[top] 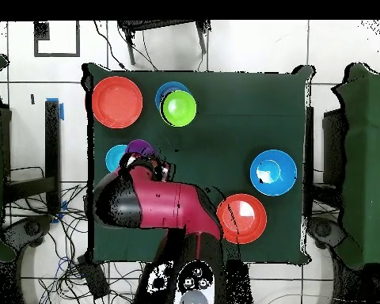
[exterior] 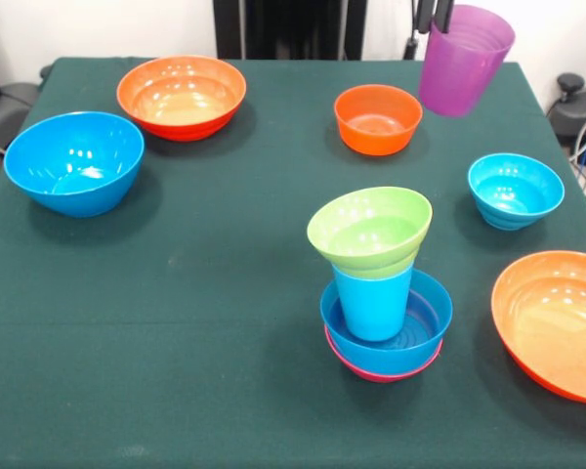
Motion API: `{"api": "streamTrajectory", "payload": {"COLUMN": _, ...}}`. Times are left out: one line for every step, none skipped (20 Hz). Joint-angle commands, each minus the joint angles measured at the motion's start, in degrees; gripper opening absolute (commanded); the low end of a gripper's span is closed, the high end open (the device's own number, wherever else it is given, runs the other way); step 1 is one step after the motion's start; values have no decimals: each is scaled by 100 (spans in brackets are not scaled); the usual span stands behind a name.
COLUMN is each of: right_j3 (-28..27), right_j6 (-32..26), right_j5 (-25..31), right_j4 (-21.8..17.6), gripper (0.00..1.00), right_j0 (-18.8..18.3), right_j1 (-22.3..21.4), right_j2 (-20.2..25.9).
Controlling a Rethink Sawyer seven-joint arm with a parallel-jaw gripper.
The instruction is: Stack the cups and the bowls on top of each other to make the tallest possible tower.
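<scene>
My gripper [exterior: 436,18], at the top right of the front view, is closed on the rim of the purple cup [exterior: 463,61], which hangs tilted above the table [exterior: 176,293]. The tower [exterior: 379,293] stands lower centre: a pink bowl, a blue bowl, the light blue cup [exterior: 373,303] and a tilted green bowl [exterior: 369,230] on top.

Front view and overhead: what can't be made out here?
- Gripper: cut off by the front view's top edge; under the arm overhead, so its grip on the purple cup shows only in front.
- Small orange bowl: hidden by the arm overhead.
- Pink bowl: only a rim in front; covered by the tower overhead.
</scene>
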Motion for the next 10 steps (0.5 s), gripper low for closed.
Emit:
{"api": "streamTrajectory", "payload": {"right_j3": -378, "right_j6": -474, "right_j5": 905, "right_j4": -382, "gripper": 0, "right_j0": -269, "right_j1": 5, "right_j2": 622}}
{"api": "streamTrajectory", "payload": {"right_j3": -383, "right_j6": -490, "right_j5": 914, "right_j4": -388, "gripper": 0, "right_j0": -303, "right_j1": -10, "right_j2": 644}}
{"api": "streamTrajectory", "payload": {"right_j3": -317, "right_j6": -487, "right_j5": 878, "right_j4": -394, "gripper": 0, "right_j0": -323, "right_j1": -28, "right_j2": 674}}
{"api": "streamTrajectory", "payload": {"right_j3": -323, "right_j6": -515, "right_j5": 910, "right_j4": -389, "gripper": 0, "right_j0": -365, "right_j1": -39, "right_j2": 720}}
{"api": "streamTrajectory", "payload": {"right_j3": -320, "right_j6": -531, "right_j5": 925, "right_j4": -391, "gripper": 0, "right_j0": -398, "right_j1": -55, "right_j2": 757}}
{"api": "streamTrajectory", "payload": {"right_j3": -332, "right_j6": -547, "right_j5": 948, "right_j4": -393, "gripper": 0, "right_j0": -430, "right_j1": -65, "right_j2": 792}}
{"api": "streamTrajectory", "payload": {"right_j3": -341, "right_j6": -544, "right_j5": 981, "right_j4": -405, "gripper": 0, "right_j0": -447, "right_j1": -70, "right_j2": 810}}
{"api": "streamTrajectory", "payload": {"right_j3": -373, "right_j6": -521, "right_j5": 1014, "right_j4": -427, "gripper": 0, "right_j0": -440, "right_j1": -68, "right_j2": 804}}
{"api": "streamTrajectory", "payload": {"right_j3": -417, "right_j6": -505, "right_j5": 1050, "right_j4": -470, "gripper": 0, "right_j0": -424, "right_j1": -52, "right_j2": 785}}
{"api": "streamTrajectory", "payload": {"right_j3": -449, "right_j6": -487, "right_j5": 1054, "right_j4": -495, "gripper": 0, "right_j0": -427, "right_j1": -25, "right_j2": 784}}
